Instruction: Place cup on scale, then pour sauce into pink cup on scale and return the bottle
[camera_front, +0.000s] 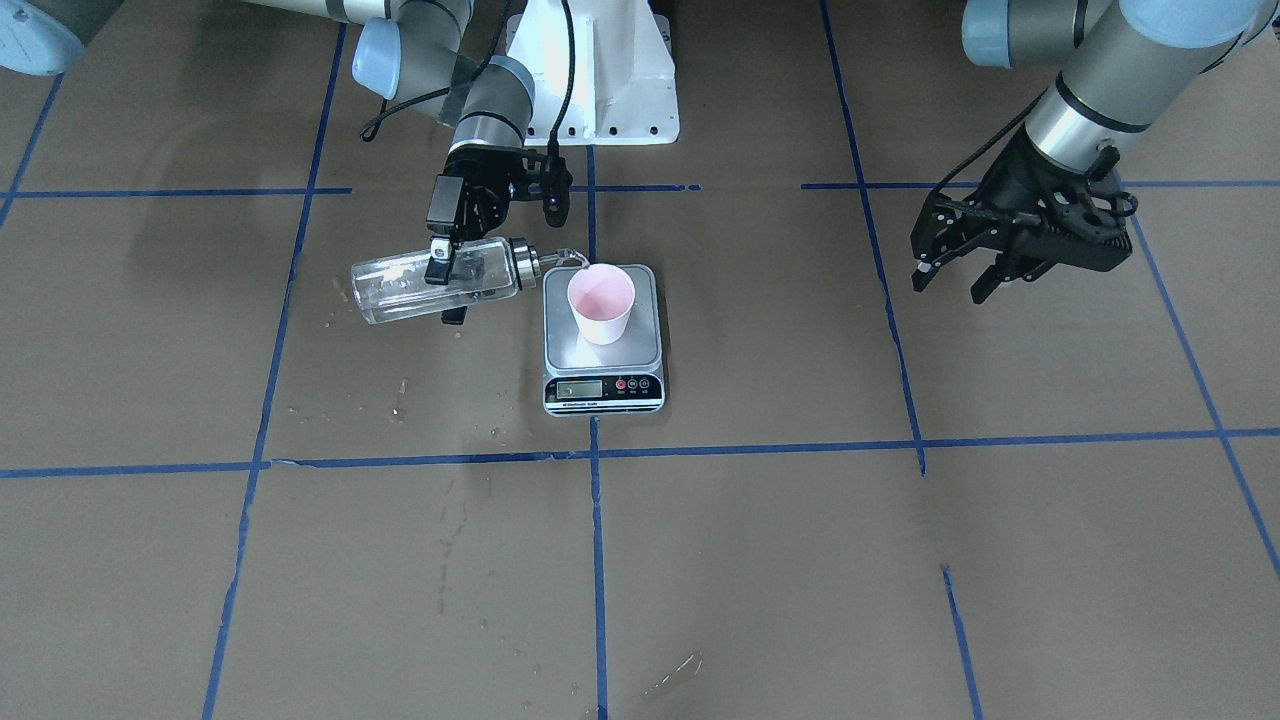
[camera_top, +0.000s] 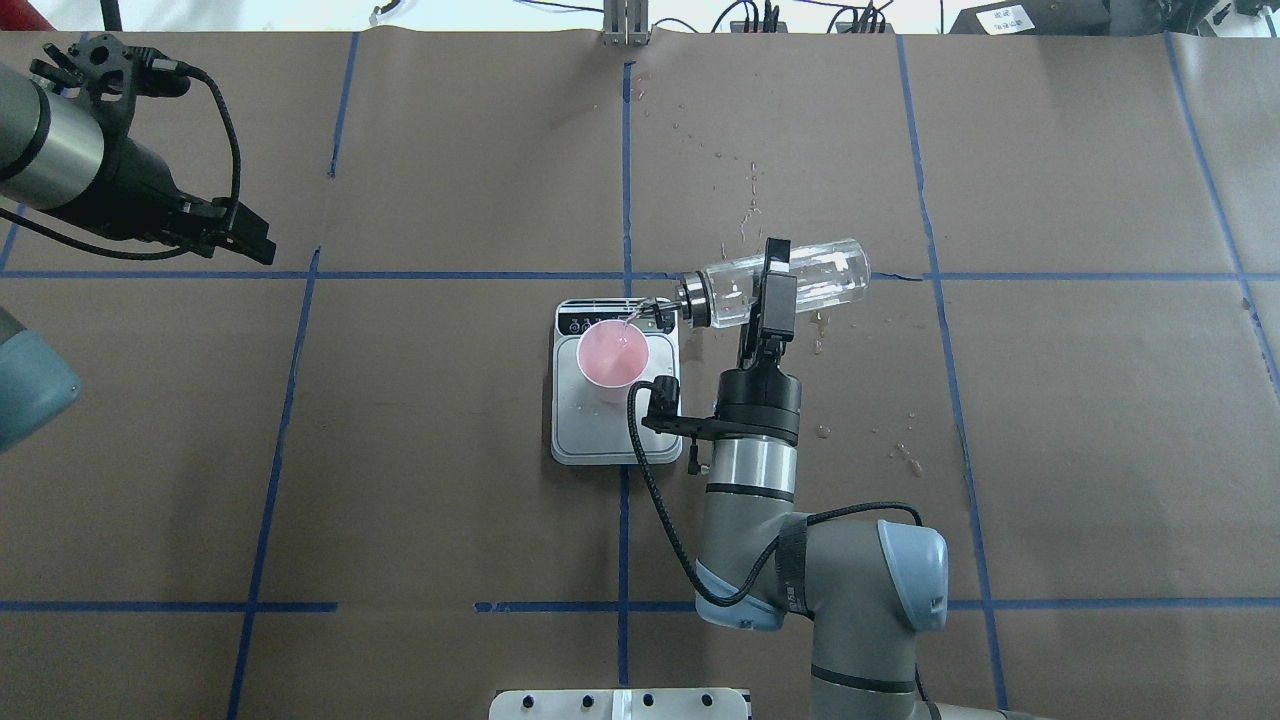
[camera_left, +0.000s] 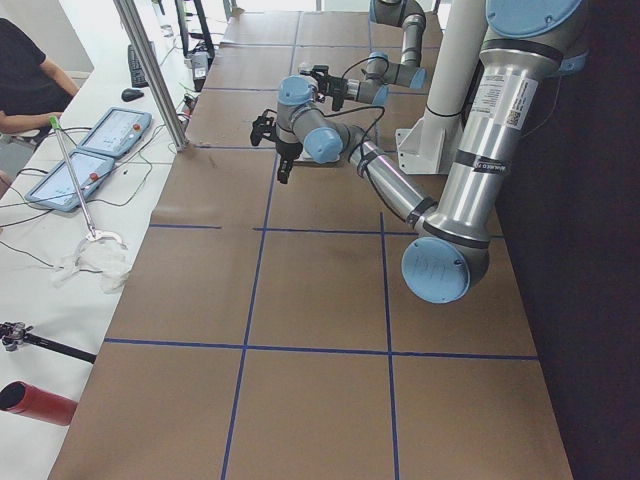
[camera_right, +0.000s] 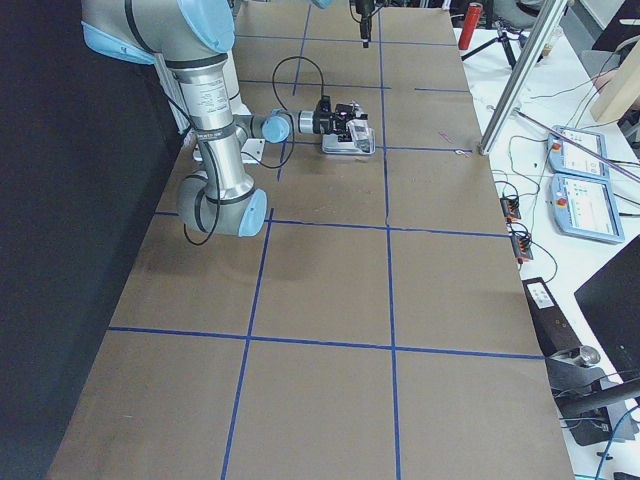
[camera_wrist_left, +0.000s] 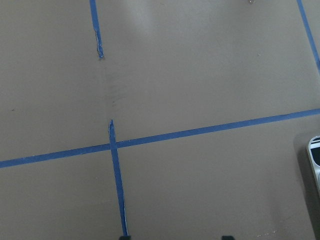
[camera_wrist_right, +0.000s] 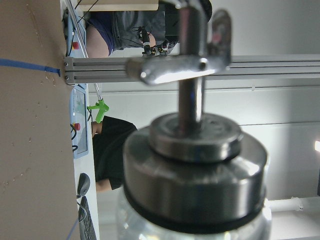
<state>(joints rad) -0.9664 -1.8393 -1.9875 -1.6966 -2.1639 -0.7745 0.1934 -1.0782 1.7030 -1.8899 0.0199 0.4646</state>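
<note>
1. Right end effector (camera_front: 446, 290) is clamped across the middle of the small clear glass cylindrical bottle (camera_front: 395, 290), one finger on either side of the glass.
2. That bottle lies almost level above the bench, with its shiny silver pourer cap (camera_front: 527, 265) pointing at the cup and the thin spout reaching the cup's rim.
3. The right arm (camera_top: 752, 480) stretches forward from the robot's base, its wrist low beside the scale.
4. The small pale pink paper cup (camera_front: 601, 300) stands upright on the silver platform of the flat rectangular kitchen scale (camera_front: 640, 345), towards the platform's far end from the robot.
5. Left end effector (camera_front: 950, 290) hangs well apart from the scale with its fingers spread and nothing between them, angled down from a raised left arm (camera_front: 1095, 90).
6. Droplets (camera_front: 400, 388) dot the brown paper-covered bench (camera_front: 760, 560), which is marked with blue tape lines.
</note>
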